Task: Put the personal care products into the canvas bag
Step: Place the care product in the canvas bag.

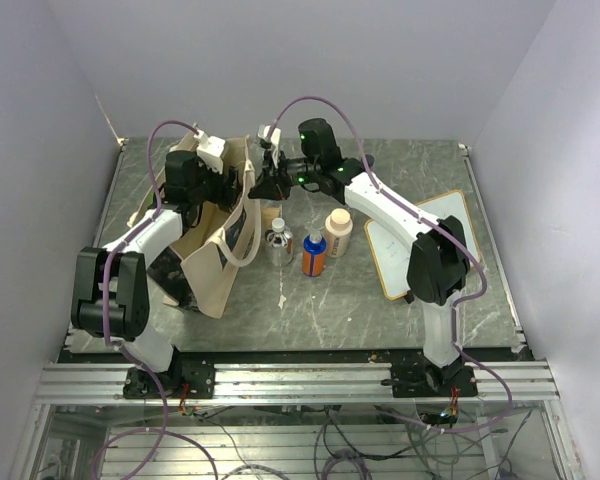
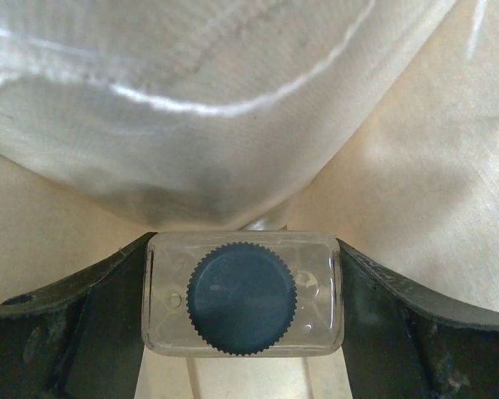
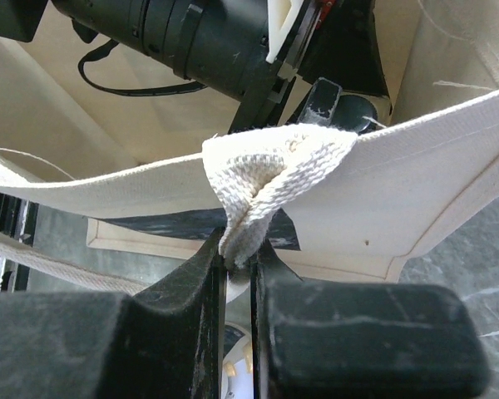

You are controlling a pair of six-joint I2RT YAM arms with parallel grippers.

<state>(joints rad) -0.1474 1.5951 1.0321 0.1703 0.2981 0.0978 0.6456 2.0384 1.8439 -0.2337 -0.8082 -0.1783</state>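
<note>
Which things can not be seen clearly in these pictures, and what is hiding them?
Inside of the canvas bag: top view, cloth and the left arm cover it.
Clear bottle in the left pincer: left wrist view shows only its cap end.
Print on the silver bottle, blue-and-orange bottle and cream bottle: top view, too small.
Whiteboard: top view, partly under the right arm.

Spotter: What do you have from above?
Me: I see the canvas bag point(image 1: 212, 262) standing left of centre, both grippers meeting at its open top: left gripper point(image 1: 236, 185) over the mouth, right gripper point(image 1: 268, 186) at the rim.
Spotter: Bottles?
Me: Three upright just right of the bag: silver bottle point(image 1: 278, 243), blue-and-orange bottle point(image 1: 314, 254), cream bottle point(image 1: 338, 232). The whiteboard point(image 1: 420, 242) lies farther right.
</note>
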